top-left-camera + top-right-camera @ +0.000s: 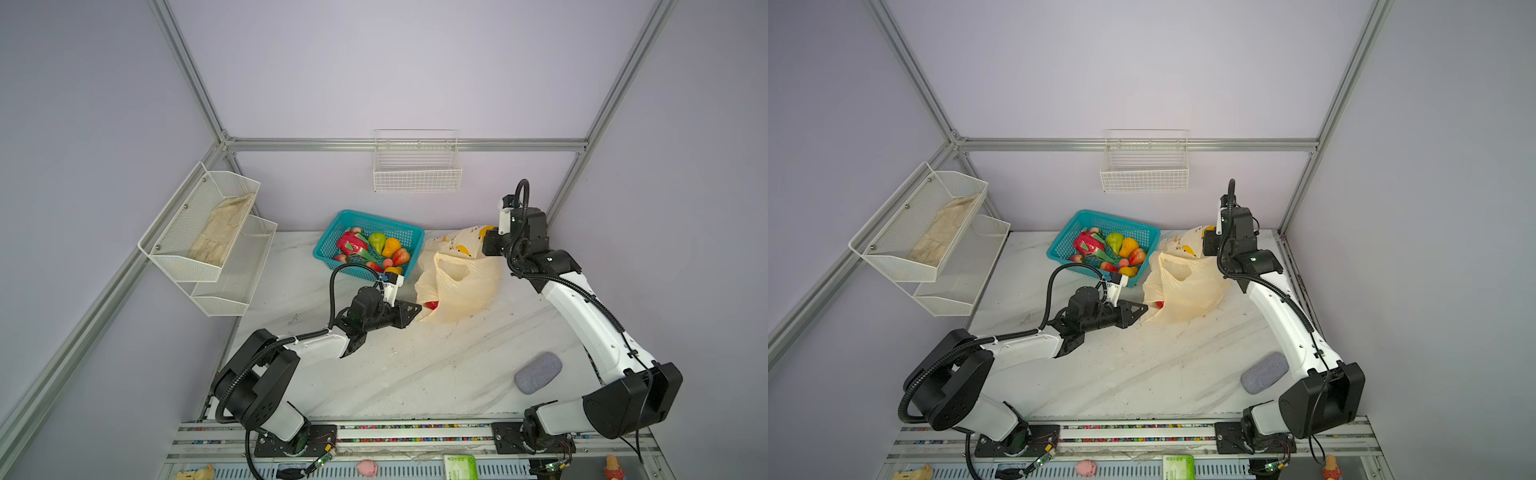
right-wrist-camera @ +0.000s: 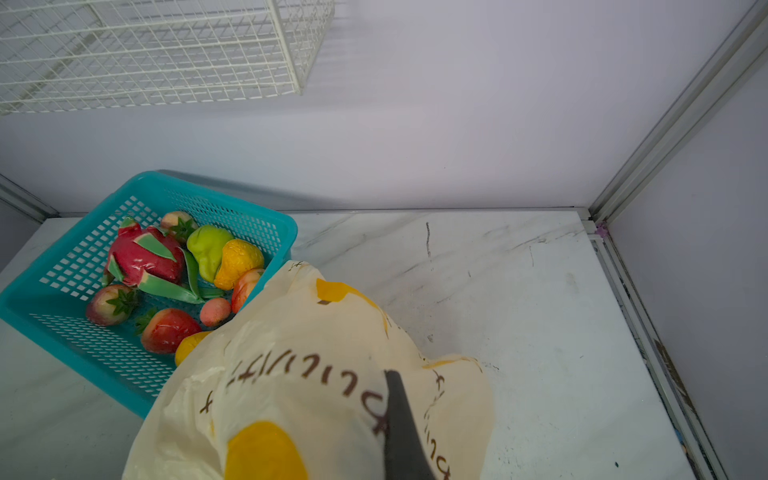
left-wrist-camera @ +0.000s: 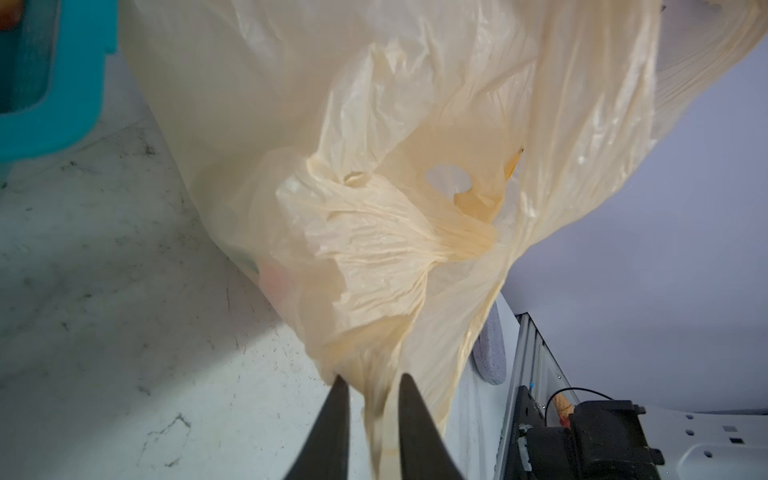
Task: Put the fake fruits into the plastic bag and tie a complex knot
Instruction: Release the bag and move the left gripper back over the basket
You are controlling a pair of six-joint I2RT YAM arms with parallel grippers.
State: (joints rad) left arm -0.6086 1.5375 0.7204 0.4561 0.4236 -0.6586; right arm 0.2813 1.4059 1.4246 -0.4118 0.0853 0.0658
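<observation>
Marbled white tabletop (image 1: pixel 415 374), teal mesh basket (image 1: pixel 365 216) at back, plastic bag (image 1: pixel 469 286) beside it, grey pad (image 1: pixel 538 372) apart

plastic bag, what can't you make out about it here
- Contents: both top views show one red fruit at its edge; the plastic bag film veils the rest.
- Right end effector: right wrist view shows one finger; film covers its second.

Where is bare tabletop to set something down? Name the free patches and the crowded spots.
Free: the wide front stretch of table between the left arm, grey pad and plastic bag; also the back right corner beside the bag. Crowded: teal basket, bag and left gripper sit packed together.
</observation>
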